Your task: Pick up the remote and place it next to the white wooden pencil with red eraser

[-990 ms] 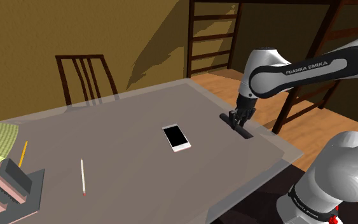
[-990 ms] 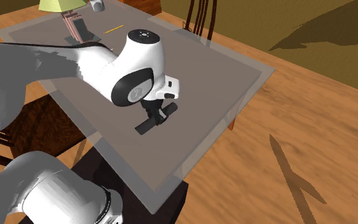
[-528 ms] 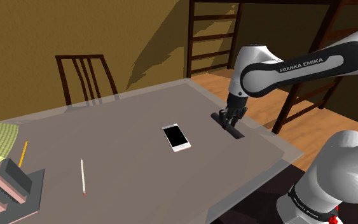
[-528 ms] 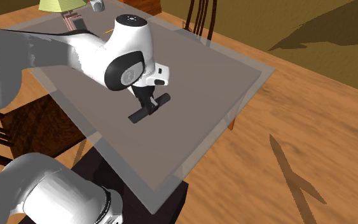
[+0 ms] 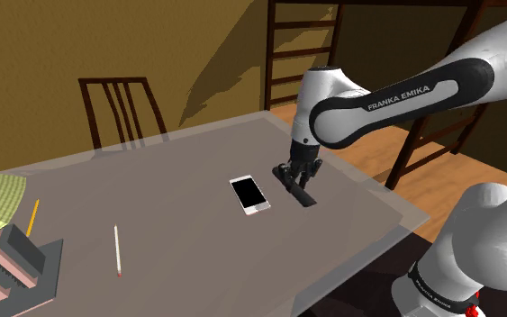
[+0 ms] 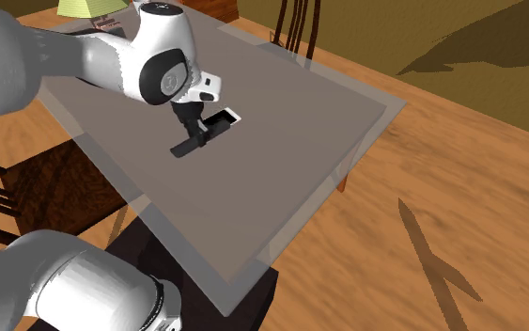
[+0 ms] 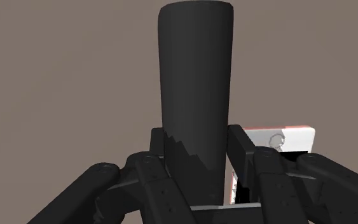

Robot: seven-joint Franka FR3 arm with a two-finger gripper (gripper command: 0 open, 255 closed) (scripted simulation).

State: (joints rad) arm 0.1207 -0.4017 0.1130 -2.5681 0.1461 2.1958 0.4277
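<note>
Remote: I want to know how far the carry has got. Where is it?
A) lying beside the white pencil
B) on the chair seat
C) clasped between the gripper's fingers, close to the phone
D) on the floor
C: in the wrist view the black fingers clasp the dark remote, and the shoulder view has it by the phone, well apart from the pencil.

remote [image 5: 302, 194]: plain black elongated bar, clamped in the gripper [image 5: 294, 176], roughly level over the table. pencil [image 5: 117, 249]: thin, white, red end, lying flat, well apart from the gripper, off toward the shoulder view's left.
</note>
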